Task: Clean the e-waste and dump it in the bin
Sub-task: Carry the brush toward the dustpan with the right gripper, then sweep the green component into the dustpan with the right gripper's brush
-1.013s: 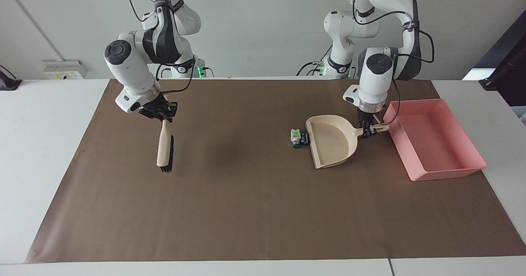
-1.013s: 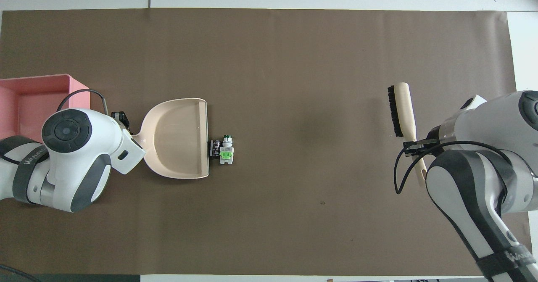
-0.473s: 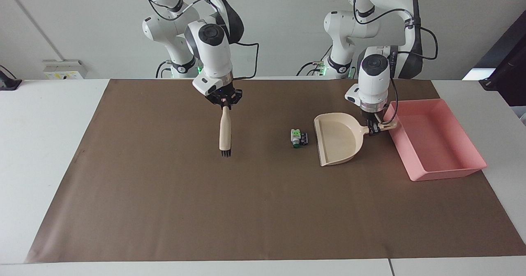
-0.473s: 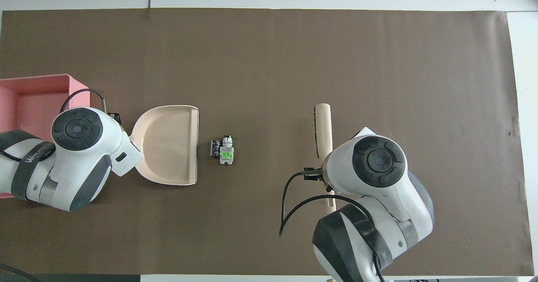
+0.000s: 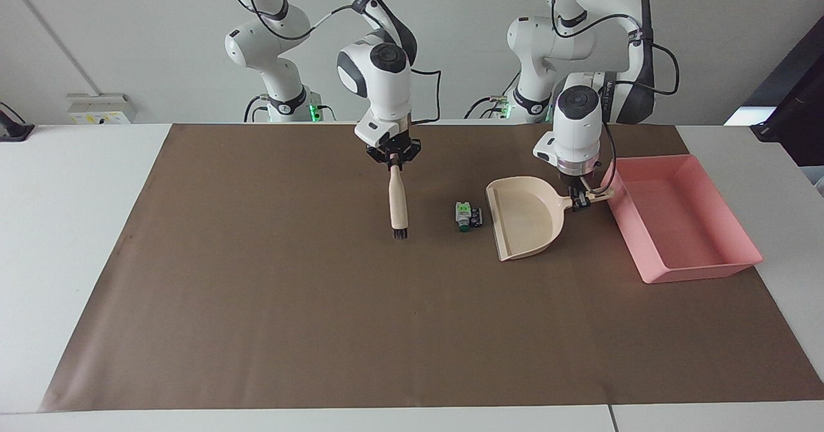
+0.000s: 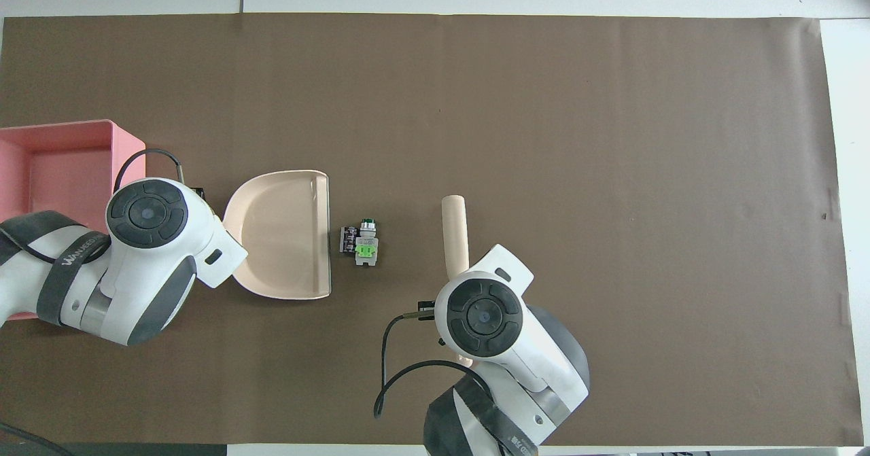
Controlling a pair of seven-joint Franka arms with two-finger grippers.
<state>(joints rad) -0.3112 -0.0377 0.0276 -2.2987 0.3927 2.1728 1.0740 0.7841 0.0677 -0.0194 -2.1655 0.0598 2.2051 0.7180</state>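
The right white Franka arm reached in over the table's middle, wrist pointing straight down, its black two-finger gripper (image 5: 393, 157) clamped on the brush handle. The left white arm bent down toward its own end, wrist vertical, its black gripper (image 5: 580, 198) clamped on the dustpan's handle, low by the tabletop.

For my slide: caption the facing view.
Right gripper dangles brush near e-waste; left gripper holds dustpan.

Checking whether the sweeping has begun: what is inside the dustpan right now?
Nothing shows in the dustpan; its beige floor is bare. The e-waste lies on the brown mat just outside its open edge. In the overhead view the left arm hides only the handle end.
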